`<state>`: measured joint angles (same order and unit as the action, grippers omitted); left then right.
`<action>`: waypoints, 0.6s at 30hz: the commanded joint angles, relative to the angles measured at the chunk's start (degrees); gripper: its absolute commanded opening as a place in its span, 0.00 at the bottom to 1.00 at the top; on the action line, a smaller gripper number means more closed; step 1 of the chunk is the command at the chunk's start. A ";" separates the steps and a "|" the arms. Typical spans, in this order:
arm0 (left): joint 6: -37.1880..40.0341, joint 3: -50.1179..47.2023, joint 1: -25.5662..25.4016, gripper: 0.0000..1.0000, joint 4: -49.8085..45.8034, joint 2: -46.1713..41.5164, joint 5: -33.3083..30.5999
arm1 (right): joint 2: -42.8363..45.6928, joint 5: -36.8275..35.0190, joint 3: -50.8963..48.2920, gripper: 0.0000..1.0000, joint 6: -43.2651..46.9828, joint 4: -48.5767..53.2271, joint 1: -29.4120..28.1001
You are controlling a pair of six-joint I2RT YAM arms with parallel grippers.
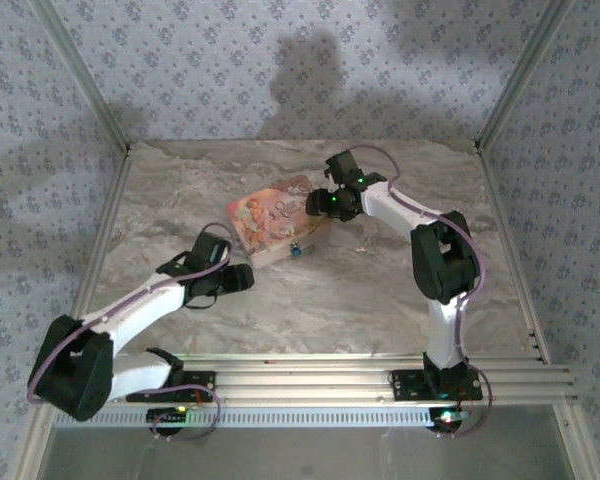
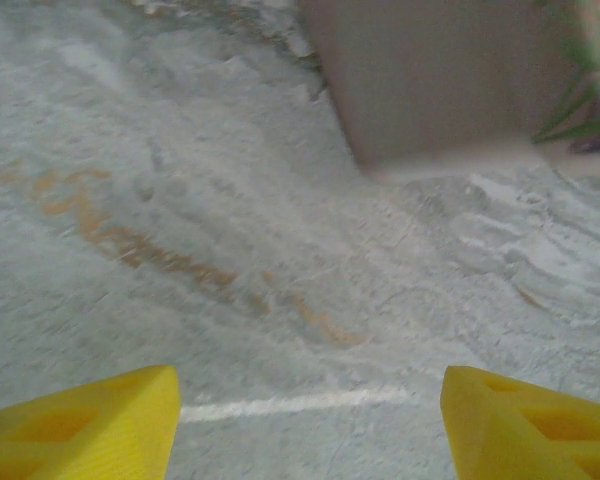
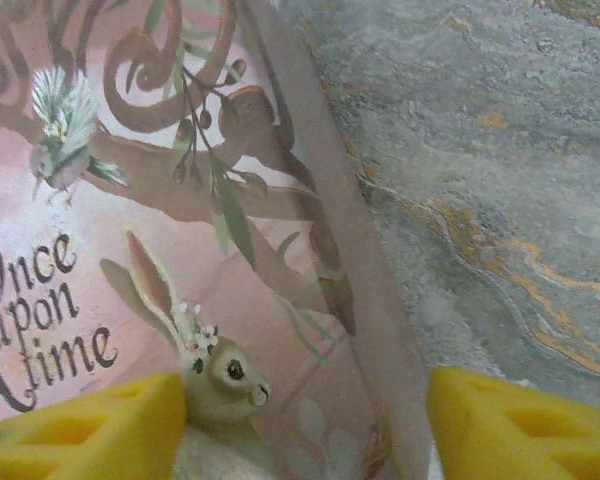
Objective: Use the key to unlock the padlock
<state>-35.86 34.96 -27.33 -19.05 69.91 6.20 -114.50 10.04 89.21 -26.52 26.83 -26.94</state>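
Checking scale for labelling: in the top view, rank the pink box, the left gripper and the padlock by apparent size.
1. Pink box
2. Left gripper
3. Padlock, a tiny blue speck at the box's near edge

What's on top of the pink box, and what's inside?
The lid of the pink box is bare where visible; the right gripper hangs open above its edge. The shut lid hides the inside.

The box (image 1: 275, 222) lies mid-way across the table (image 1: 380, 290); the padlock (image 1: 298, 250) sits against its near side. The left gripper (image 1: 246, 279) is just before the box, leftward; the right gripper (image 1: 314, 204) is over its far right corner.
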 commanded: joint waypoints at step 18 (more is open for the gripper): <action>2.53 16.11 13.61 0.66 9.86 22.66 15.88 | 0.33 3.56 -8.05 0.54 -3.71 -2.06 -6.78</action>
<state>-35.00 47.48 -14.11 -11.77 90.41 19.00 -112.05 13.23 82.28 -30.24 18.83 -30.79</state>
